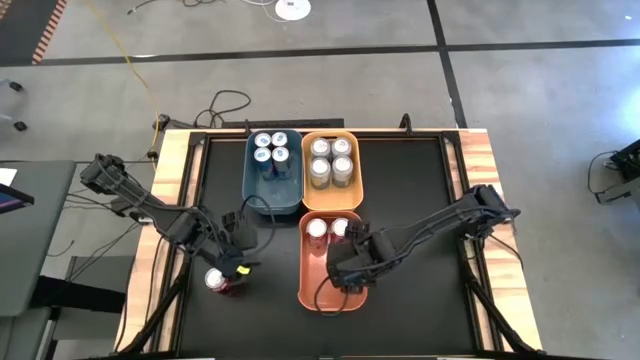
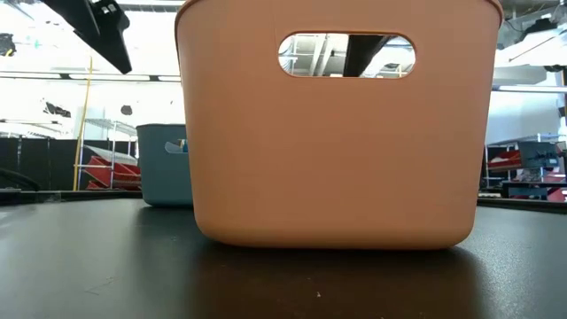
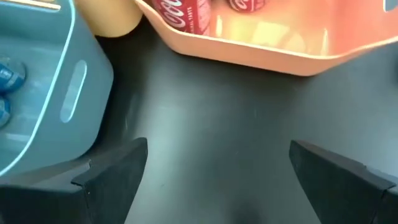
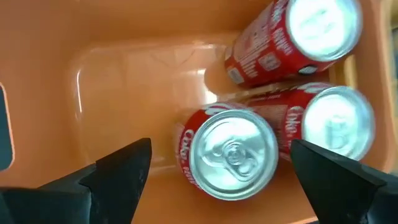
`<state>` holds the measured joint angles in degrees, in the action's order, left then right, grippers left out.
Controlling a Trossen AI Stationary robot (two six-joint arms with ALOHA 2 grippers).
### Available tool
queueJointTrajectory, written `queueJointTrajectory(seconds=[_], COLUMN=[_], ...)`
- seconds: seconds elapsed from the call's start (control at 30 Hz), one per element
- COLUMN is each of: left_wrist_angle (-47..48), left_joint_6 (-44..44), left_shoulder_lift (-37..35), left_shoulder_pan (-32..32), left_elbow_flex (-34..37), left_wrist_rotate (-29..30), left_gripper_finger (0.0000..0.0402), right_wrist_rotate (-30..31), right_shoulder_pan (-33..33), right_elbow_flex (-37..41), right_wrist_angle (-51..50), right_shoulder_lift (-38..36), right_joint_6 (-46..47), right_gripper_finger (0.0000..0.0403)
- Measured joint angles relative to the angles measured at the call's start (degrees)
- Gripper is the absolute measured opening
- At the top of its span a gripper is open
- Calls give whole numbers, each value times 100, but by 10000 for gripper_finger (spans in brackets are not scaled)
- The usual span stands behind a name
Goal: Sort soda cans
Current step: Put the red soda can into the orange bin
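Nearest you, by the desk's front-left edge, one red can (image 1: 218, 281) stands outside the bins, so your left gripper (image 1: 238, 262) hangs beside it, jaws wide and empty. Your right gripper (image 4: 217, 163), spread and holding nothing, sits over the orange bin (image 1: 308, 296), where three red cans (image 4: 233, 155) belong. Farther back, the teal bin (image 1: 255, 190) holds blue cans (image 1: 272, 148) and the yellow-orange bin (image 1: 331, 198) silver cans (image 1: 331, 158).

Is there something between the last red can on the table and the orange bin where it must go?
Nothing visible blocks it. The red metal can stands on the black table beside the open left tool; bare surface separates it from the orange plastic bin, where the right tool hovers.
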<state>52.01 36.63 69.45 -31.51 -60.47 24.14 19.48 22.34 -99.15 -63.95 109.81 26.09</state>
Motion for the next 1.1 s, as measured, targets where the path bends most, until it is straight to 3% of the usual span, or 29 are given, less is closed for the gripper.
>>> queueJointTrajectory(seconds=[0.27, 0.43, 0.63, 0.73, 1.1], left_wrist_angle=[3, 203, 1515, 1965, 1517], left_joint_6=[508, 479, 1873, 2456, 3464], left_shoulder_lift=[0, 0, 2, 0, 189], left_shoulder_pan=[-15, -402, -727, -867, -1784], left_elbow_flex=[0, 0, -253, -406, -109], left_wrist_rotate=[76, -1197, -1635, -1641, -1561], left_gripper_finger=[389, 389, 389, 389, 389], right_wrist_rotate=[718, 1549, 2951, 3175, 3422], right_shoulder_pan=[227, 395, 586, 552, 713], right_elbow_flex=[0, -2, 0, 0, 7], right_wrist_angle=[-77, -317, -366, -236, -720], right_shoulder_lift=[-536, -863, -827, -796, -733], right_joint_6=[175, 552, 841, 883, 1691], right_gripper_finger=[400, 400, 400, 400, 400])
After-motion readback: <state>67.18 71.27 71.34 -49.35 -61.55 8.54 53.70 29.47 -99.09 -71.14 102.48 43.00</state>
